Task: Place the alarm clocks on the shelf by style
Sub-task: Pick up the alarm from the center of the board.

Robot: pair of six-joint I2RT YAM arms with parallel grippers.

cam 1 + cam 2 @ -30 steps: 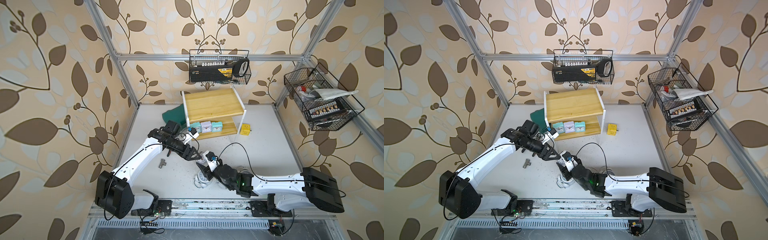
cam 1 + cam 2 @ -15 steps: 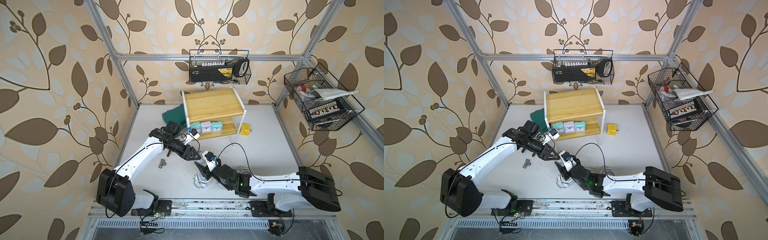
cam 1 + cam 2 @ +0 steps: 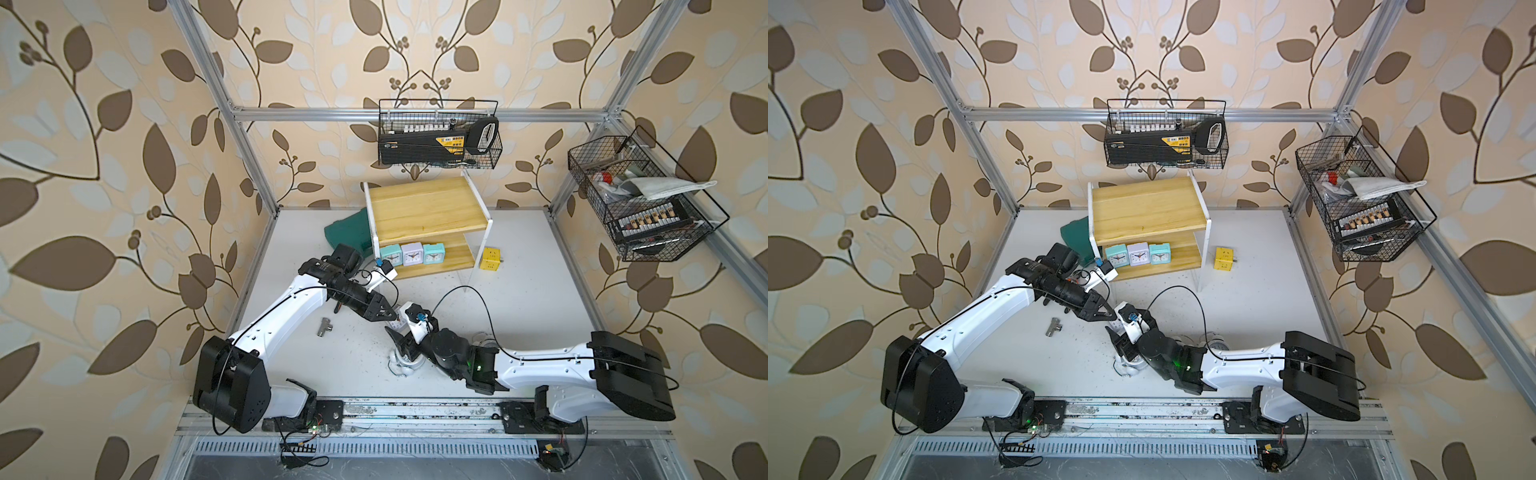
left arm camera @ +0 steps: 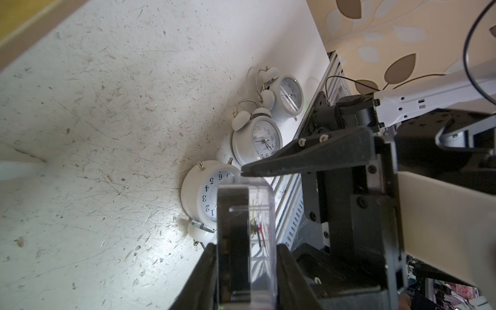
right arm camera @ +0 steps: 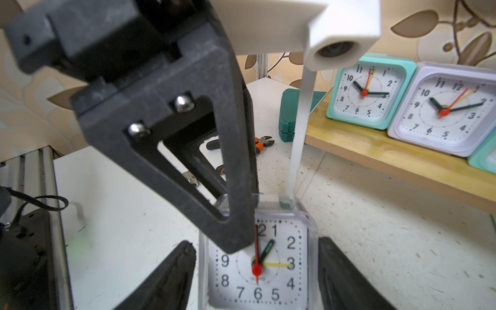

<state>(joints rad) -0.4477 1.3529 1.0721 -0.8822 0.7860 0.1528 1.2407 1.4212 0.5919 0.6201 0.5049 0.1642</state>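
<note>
Nearest the front edge of the table (image 3: 519, 291), partly under the right arm, stand the three white twin-bell clocks (image 4: 257, 145) in a loose cluster. None is on the shelf, and no gripper touches them. Just beyond them, at mid-table, the two arms meet over the clear square clock (image 5: 279, 279), which is held in the air. The left gripper (image 4: 245, 257) is clamped on its front and back faces, while the right gripper (image 5: 255, 249) flanks its sides with the jaws parted and a gap showing on at least one side, so the weight appears to hang on the left arm alone. Farther back stands the shelf (image 3: 457, 257). Toward the left end of its lower board, a teal clock (image 3: 390, 254), the lilac clock (image 3: 412, 254) and a second teal clock (image 3: 433, 252) sit upright in a tight row, dials facing the front. The stretch of board to their right is free, and the upper board (image 3: 424, 208) is bare. By my reckoning the task is not quite half done: three of the four square clocks are placed, the fourth looks ready to join that row, and all the twin-bell clocks remain, presumably for the upper board.
</note>
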